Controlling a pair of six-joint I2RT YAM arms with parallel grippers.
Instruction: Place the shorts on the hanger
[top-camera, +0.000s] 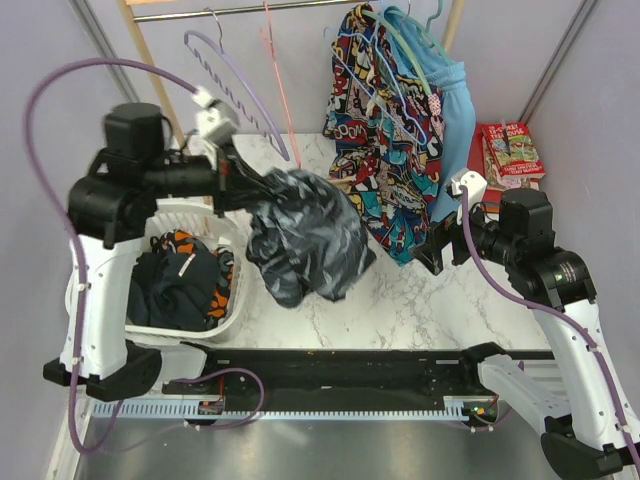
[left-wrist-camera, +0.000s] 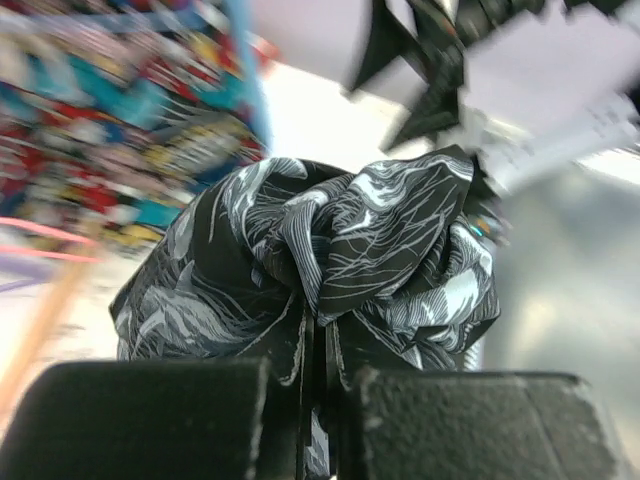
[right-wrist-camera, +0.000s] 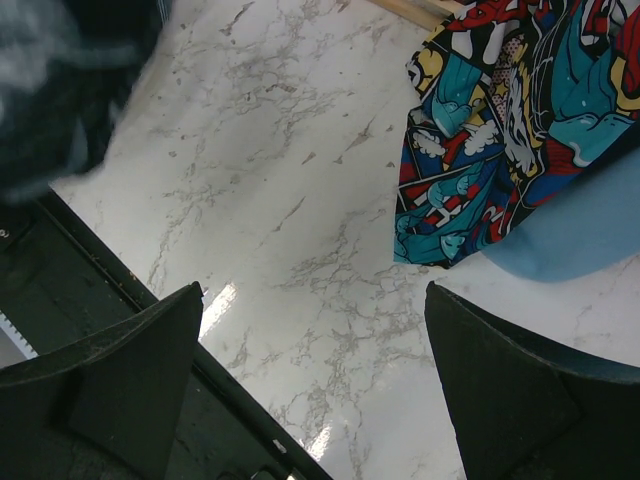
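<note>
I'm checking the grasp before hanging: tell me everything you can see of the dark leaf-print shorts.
The shorts are thin, dark navy-black fabric with a grey-white leaf-like print, crumpled into a bunch. The left gripper is shut on a fold of them, and they hang from it over the marble table, beside the white basket. Whether the lower folds touch the table cannot be told.
</note>
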